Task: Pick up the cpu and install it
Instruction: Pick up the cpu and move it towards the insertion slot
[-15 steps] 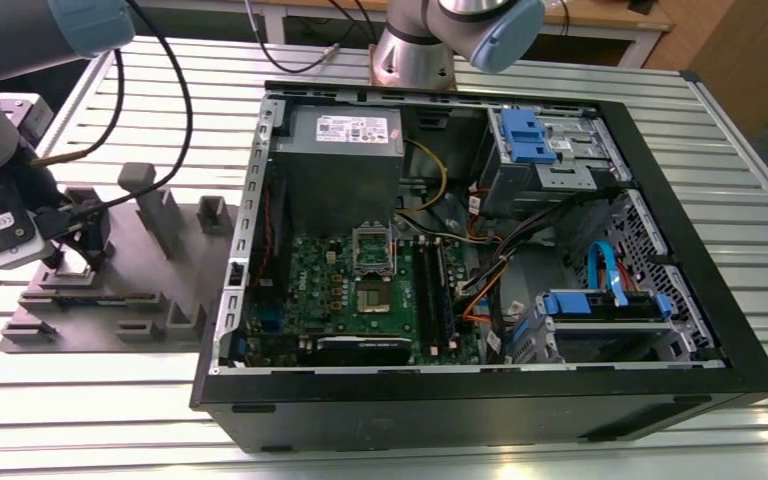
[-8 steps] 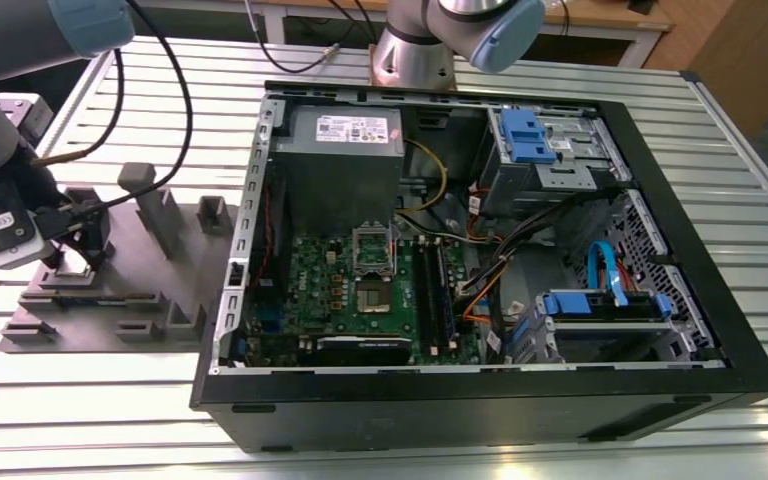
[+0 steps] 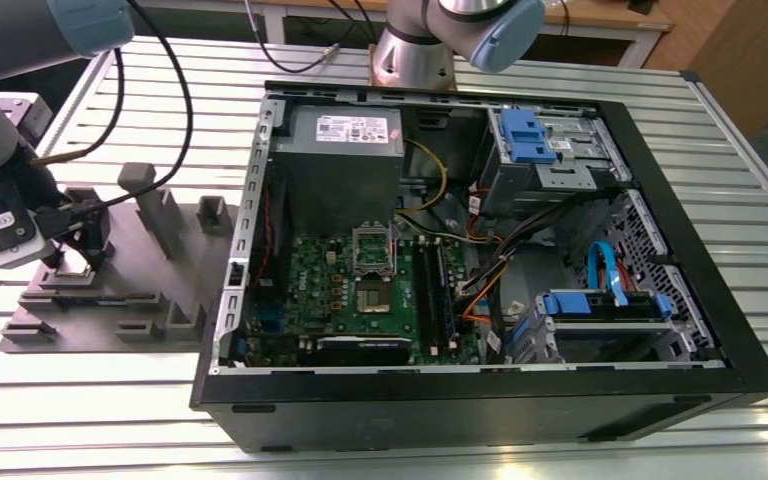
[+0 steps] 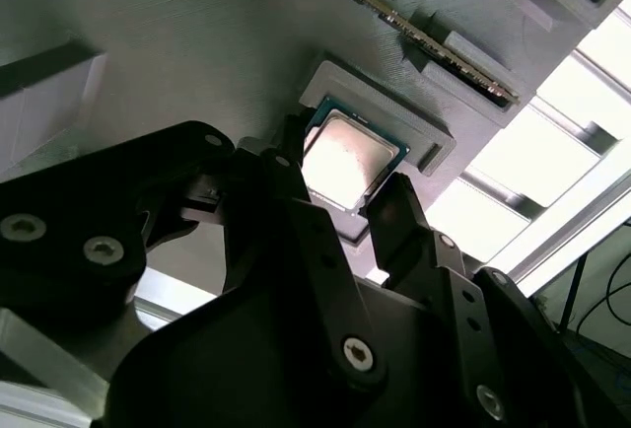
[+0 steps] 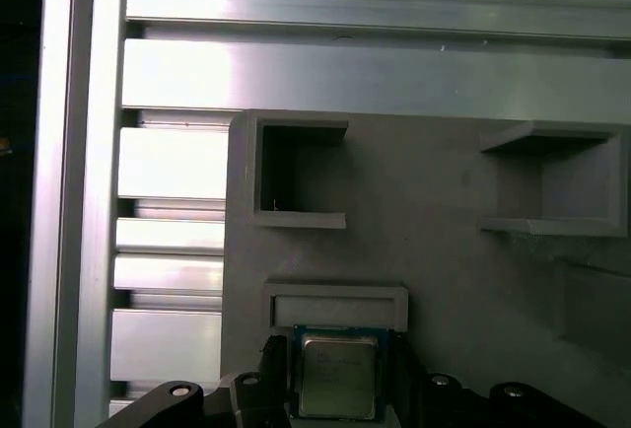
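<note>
Grey fixture (image 5: 444,250) cradles cpu (image 5: 337,377), claw (image 5: 340,387) astride, in both wrist views.

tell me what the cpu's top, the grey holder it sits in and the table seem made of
The cpu: its top looks like bare metal, silvery with a dull satin sheen that catches the light. The grey holder: probably printed plastic, matte, with fine layer lines in the second wrist view. The table: likely aluminium slats, bright and reflective, with long straight grooves.
</note>
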`<state>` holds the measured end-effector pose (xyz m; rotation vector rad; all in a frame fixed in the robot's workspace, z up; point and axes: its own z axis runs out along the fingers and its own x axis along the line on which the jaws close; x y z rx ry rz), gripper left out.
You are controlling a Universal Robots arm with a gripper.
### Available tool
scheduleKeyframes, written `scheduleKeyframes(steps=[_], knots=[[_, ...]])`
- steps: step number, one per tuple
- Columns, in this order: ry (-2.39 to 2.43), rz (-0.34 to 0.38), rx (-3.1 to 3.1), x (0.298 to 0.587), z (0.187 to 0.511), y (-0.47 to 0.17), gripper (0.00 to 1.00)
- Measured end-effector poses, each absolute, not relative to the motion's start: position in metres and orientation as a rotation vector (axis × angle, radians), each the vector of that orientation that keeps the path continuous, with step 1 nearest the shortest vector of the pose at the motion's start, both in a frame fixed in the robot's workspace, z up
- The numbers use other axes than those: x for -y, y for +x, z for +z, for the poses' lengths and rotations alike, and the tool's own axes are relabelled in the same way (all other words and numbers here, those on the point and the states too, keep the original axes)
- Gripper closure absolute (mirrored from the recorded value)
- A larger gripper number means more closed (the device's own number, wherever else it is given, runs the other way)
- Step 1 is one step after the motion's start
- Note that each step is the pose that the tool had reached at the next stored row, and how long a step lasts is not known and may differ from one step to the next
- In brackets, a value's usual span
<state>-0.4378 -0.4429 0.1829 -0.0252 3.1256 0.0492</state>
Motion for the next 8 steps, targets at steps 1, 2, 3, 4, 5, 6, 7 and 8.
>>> scheduleKeyframes(steps=[1,2,3,4,5,6,7,8], knots=[[-0.025,0.049,-3.126,0.4429,0.1829,-0.4378,0.47],[-0.025,0.049,-3.126,0.4429,0.1829,-0.4378,0.47],[-0.026,0.049,-3.126,0.4429,0.1829,-0.4378,0.47],[-0.033,0.049,-3.126,0.4429,0.1829,-0.4378,0.47],[-0.043,0.049,-3.126,0.4429,0.1829,-0.4379,0.47],[-0.056,0.049,-3.125,0.4429,0.1829,-0.4378,0.47],[-0.065,0.049,-3.125,0.4429,0.1829,-0.4379,0.47],[-0.072,0.049,-3.125,0.4429,0.1829,-0.4378,0.47]])
